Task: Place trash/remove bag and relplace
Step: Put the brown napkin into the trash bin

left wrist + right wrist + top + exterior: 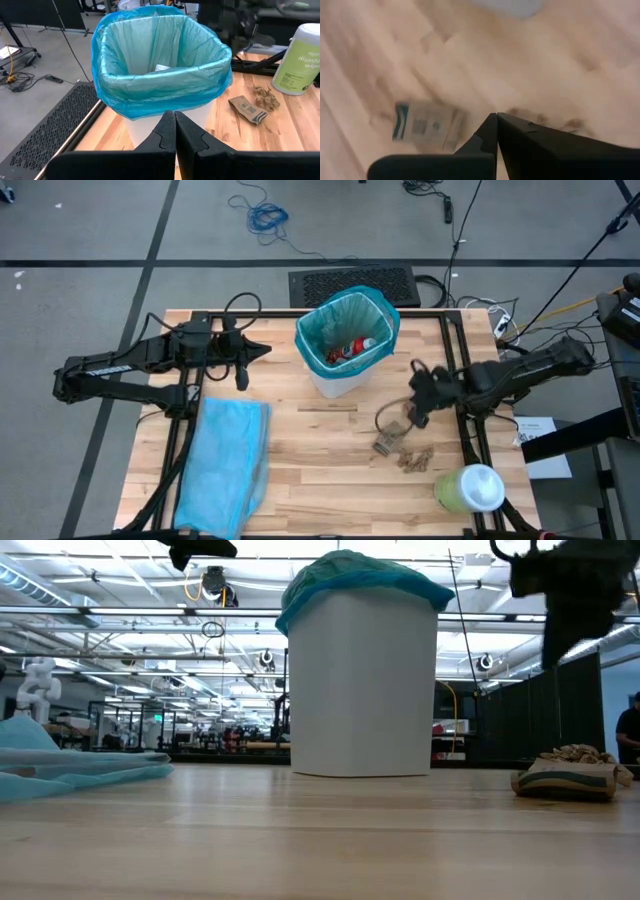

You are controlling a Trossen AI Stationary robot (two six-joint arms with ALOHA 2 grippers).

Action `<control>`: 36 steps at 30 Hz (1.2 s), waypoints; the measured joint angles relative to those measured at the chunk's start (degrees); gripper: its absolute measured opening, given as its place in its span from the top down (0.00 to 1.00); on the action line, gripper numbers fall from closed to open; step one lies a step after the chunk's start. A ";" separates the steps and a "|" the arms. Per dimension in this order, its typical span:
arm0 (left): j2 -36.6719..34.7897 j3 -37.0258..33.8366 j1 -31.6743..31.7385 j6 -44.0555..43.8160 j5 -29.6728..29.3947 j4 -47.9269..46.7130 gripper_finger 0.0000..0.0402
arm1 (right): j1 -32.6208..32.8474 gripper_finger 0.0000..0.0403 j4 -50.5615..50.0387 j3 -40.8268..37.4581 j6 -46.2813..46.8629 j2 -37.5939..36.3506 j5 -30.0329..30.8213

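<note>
1. Trash (400,448) lies at lower right of centre in the overhead frame: a flattened brown paper piece and small crumpled scraps on the table (320,480), with some items already showing inside the bin (347,345).
2. My right gripper (418,406) hangs just beside those scraps, above the tabletop; its fingers are pressed together with nothing between them in its wrist picture.
3. My left gripper (255,351) waits at centre left of the overhead frame, pointed at the bin, fingers likewise closed and empty.
4. Teal bag (160,65) lines the bin at top centre, its edge folded over the rim; the spare pale blue bag (225,465) lies flat at lower left.
5. My read: the trash-loading step is under way, with scraps left to collect.
6. Next move, as I judge it, calls for spreading my right fingers, dropping onto a scrap, then carrying it to the bin.
</note>
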 joint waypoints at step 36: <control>6.38 0.00 -0.02 0.42 0.44 -2.95 0.99 | -1.33 0.50 0.67 -4.20 0.89 33.99 -3.27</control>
